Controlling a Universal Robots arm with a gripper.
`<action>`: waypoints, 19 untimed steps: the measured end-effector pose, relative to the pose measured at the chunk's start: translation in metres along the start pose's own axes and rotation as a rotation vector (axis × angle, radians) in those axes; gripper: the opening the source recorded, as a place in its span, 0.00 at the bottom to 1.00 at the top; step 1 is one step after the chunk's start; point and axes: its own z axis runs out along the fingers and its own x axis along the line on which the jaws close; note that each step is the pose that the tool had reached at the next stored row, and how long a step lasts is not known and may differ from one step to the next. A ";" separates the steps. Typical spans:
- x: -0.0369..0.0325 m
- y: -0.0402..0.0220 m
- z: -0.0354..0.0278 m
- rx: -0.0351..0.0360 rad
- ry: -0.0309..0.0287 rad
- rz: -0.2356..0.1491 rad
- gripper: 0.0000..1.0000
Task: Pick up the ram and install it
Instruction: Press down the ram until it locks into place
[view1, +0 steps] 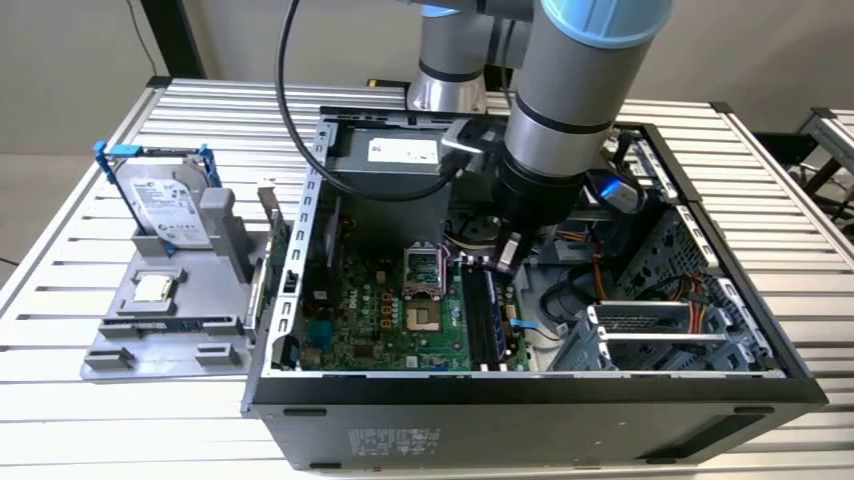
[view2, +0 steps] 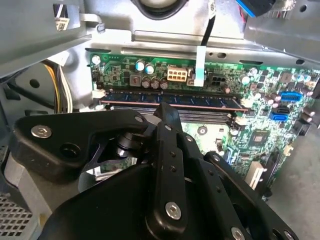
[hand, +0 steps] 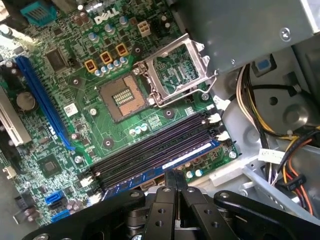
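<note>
My black two-finger gripper (hand: 175, 181) is pressed together with nothing between the fingers, tips just over the long blue-green ram stick (hand: 165, 162). In the first wrist view that stick sits in the slot nearest the board edge, in the row of black memory slots (hand: 150, 150); the other slots look unfilled. In the second wrist view the ram (view2: 170, 101) lies level along its slot, white end clips (view2: 98, 93) close against it. My call: pick done, stick in the slot, gripper on or just off its top edge. Whether it's fully latched I can't tell.

Further in, on the green motherboard (hand: 95, 115), the square processor socket (hand: 122, 97) is bare with its metal frame (hand: 177, 70) flipped open.

The open black computer case (view1: 534, 385) holds the board, grey drive cage (view1: 654, 330) and cables.

Past the case wall, toward the exterior view's left edge of the slatted metal bench (view1: 80, 250), a grey fixture tray (view1: 174, 330) carries the silver hard drive in a blue frame (view1: 160, 200) upright and a small square silver chip (view1: 151, 288) flat.
</note>
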 end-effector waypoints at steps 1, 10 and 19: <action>-0.0002 0.0001 0.0001 0.0000 0.0001 -0.008 0.00; -0.0019 0.0010 0.0013 0.0007 0.0021 -0.103 0.00; -0.0033 0.0017 0.0036 0.0009 0.0034 -0.197 0.00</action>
